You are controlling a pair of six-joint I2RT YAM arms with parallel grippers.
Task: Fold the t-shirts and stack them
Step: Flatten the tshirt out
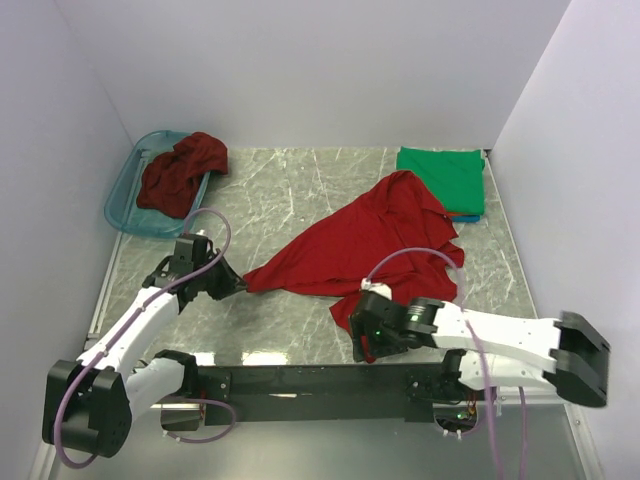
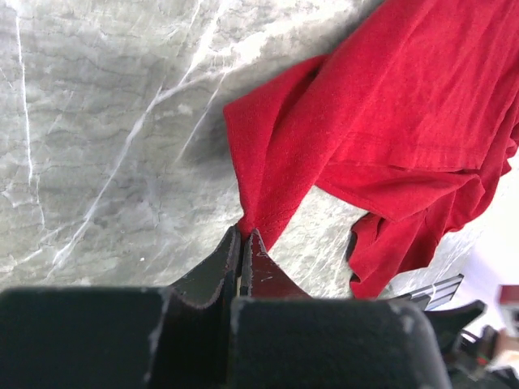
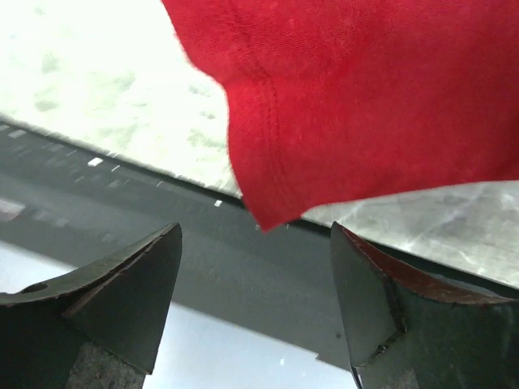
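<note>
- Two grippers work on the bright red t-shirt [image 1: 370, 235], which lies rumpled on a slant across the middle of the table [image 1: 290, 190]; a maroon t-shirt [image 1: 180, 170] is heaped in the teal basket [image 1: 125, 205] at far left, and a folded green t-shirt [image 1: 442, 178] tops the stack at far right
- One thin point of the shirt's left end is all that the left gripper [image 2: 246, 235] pinches, its jaws pressed together; with so little cloth caught, a firm pull could probably slide it free
- The right gripper [image 3: 255, 231] has its jaws spread, and a hemmed corner of the shirt hangs between them touching neither finger; closing from here may catch only the tip, or nothing
- That corner overhangs the near table edge above the dark rail, so a low reach risks a finger striking the edge
- Cloth near the right gripper is bunched and doubled; a grip there may take two layers, and the shirt would then not spread flat
- The shirt's far end lies just beside the green t-shirt, so an uneven pull could drag it against the stack and disturb it
</note>
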